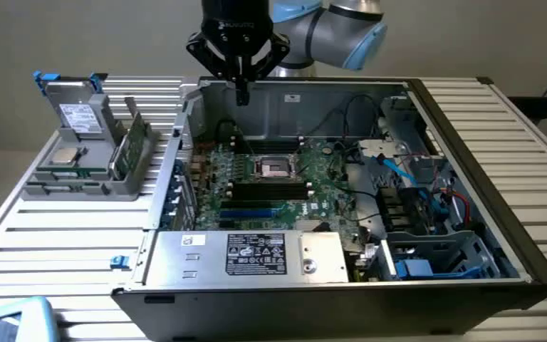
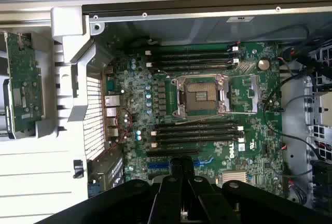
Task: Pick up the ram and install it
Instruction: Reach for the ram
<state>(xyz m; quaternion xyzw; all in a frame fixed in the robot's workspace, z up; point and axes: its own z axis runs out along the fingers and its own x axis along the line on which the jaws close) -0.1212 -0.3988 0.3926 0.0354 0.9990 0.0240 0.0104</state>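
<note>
The ram (image 1: 137,145) is a narrow green board standing on edge in a grey holder (image 1: 83,187) on the table, to the exterior view's left of the open computer case. In the wrist view the ram (image 2: 23,86) lies outside the case wall. My gripper (image 1: 242,91) hangs above the rear of the case, well apart from the ram, and it is shut with nothing between its fingers. In the wrist view the gripper (image 2: 182,166) hovers over the motherboard (image 2: 249,130), near the black memory slots (image 2: 194,130). Those slots (image 1: 271,189) lie beside the processor socket (image 1: 278,167).
The grey holder also carries a grey drive with a white label (image 1: 82,117) and a small silver chip (image 1: 68,157). A metal power supply box (image 1: 254,253) fills the case's front. Cables and drive bays (image 1: 416,189) crowd the exterior view's right. The case walls (image 1: 190,107) rise around the board.
</note>
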